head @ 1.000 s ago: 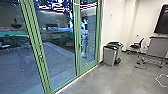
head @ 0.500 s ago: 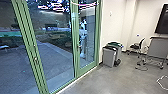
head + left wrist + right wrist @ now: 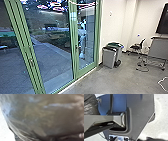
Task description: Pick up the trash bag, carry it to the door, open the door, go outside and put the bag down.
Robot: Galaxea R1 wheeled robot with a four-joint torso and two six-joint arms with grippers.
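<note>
The green-framed glass door stands closed at the left and middle of the head view, with a small handle on its frame. Beyond the glass lies a paved yard. Dark, shiny plastic of the trash bag is very close to the camera in the left wrist view. Part of the same dark crinkled bag shows in the right wrist view, beside the robot's own plate and bar. How the bag is held cannot be made out.
Grey bins stand against the wall just right of the door. Farther right are a black chair and a grey wheeled cabinet, with a white cable on the floor. A pale upright shape shows in the door's glass.
The head camera has turned a little, bringing the left door frame nearer the picture's left edge. The door stays closed.
</note>
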